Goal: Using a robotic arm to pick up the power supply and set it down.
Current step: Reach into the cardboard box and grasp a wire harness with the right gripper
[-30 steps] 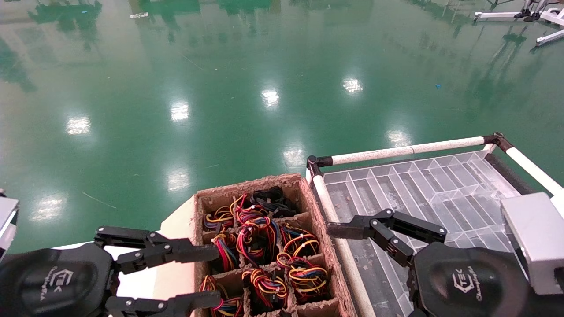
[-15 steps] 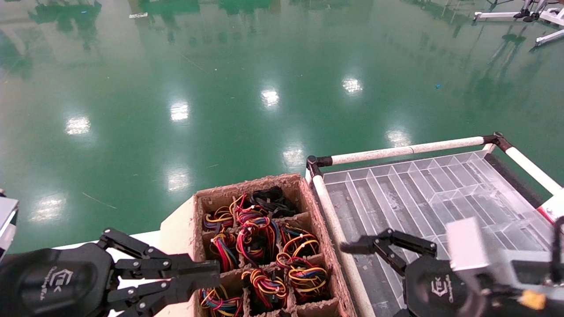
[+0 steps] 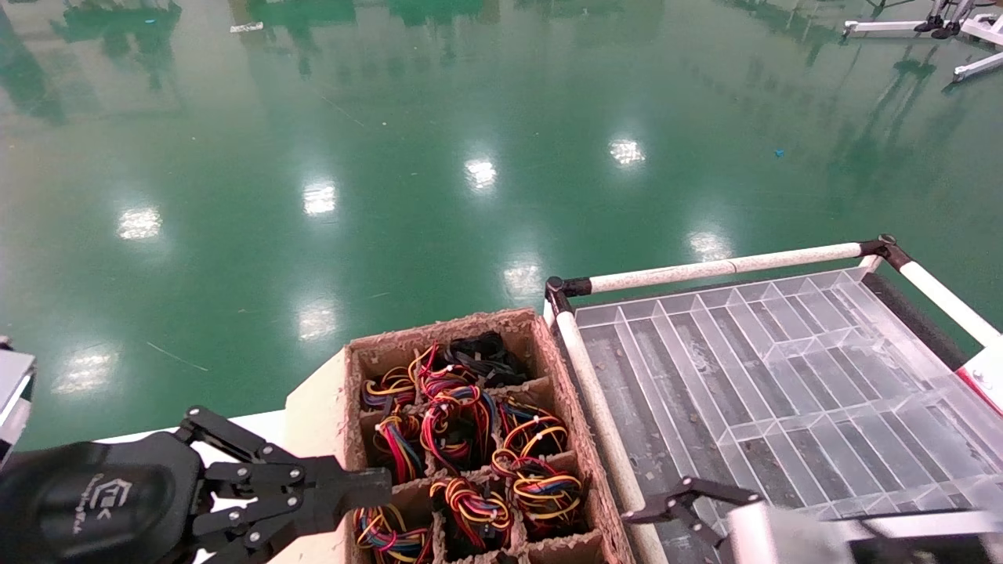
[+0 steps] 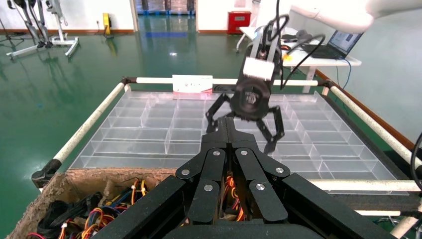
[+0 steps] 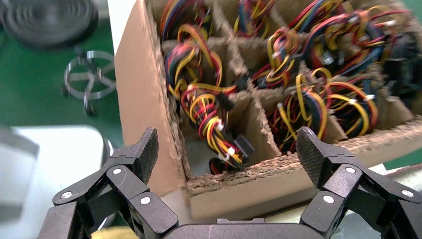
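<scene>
Red, yellow and black wire bundles (image 3: 462, 423) fill the compartments of a cardboard box (image 3: 566, 368). In the right wrist view a grey metal face of a power supply (image 5: 198, 158) shows under the wires in the nearest corner compartment. My right gripper (image 5: 229, 148) hangs open just outside that corner with nothing between its pads. In the head view only one finger (image 3: 675, 501) of it shows, at the bottom edge. My left gripper (image 3: 384, 486) is shut and empty, its tips at the box's left wall (image 4: 226, 127).
A clear plastic divided tray (image 3: 783, 368) lies right of the box inside a white tube frame (image 3: 705, 270). The box stands on a pale table top (image 3: 309, 407). Shiny green floor (image 3: 439, 157) stretches beyond. A round stool stands on the floor beside the box.
My left gripper has closed its fingers beside the box. My right gripper has pulled back from over the tray toward the bottom edge of the head view and now faces the box.
</scene>
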You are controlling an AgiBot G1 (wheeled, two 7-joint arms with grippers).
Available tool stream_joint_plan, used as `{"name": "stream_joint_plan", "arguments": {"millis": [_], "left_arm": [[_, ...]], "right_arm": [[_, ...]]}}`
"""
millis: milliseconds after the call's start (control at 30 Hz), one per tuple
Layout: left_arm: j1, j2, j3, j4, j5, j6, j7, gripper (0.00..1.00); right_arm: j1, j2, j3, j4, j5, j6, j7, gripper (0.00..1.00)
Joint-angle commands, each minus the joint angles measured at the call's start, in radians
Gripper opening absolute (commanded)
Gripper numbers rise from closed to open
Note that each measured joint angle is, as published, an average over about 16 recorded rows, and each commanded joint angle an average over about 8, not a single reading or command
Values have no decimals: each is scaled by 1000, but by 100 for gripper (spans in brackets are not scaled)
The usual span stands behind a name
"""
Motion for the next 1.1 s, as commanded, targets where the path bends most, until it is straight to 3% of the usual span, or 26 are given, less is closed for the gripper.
{"name": "stream_joint_plan", "arguments": {"millis": [33, 600, 667, 833, 900, 933, 1100], "left_arm": [[0, 0, 0, 0, 0, 0, 0, 0], [0, 0, 1, 0, -1, 0, 0, 3], [0, 0, 1, 0, -1, 0, 0, 16], [0, 0, 1, 0, -1, -1, 1, 78], [0, -1, 1, 0, -1, -1, 1, 96], [0, -1, 1, 0, -1, -1, 1, 100], [0, -1, 2, 0, -1, -1, 1, 100]], "right_arm": [[24, -22, -25, 4, -53, -9, -15, 3], [94, -94, -99, 4, -133, -22, -5, 0], [97, -95, -105, 4, -135, -22, -4, 0], [103, -93, -112, 5, -133, -19, 1, 0], [105, -92, -114, 5, -132, -18, 3, 0], [107, -91, -116, 5, -132, -17, 5, 0], [112, -88, -122, 6, -135, -13, 10, 0]]}}
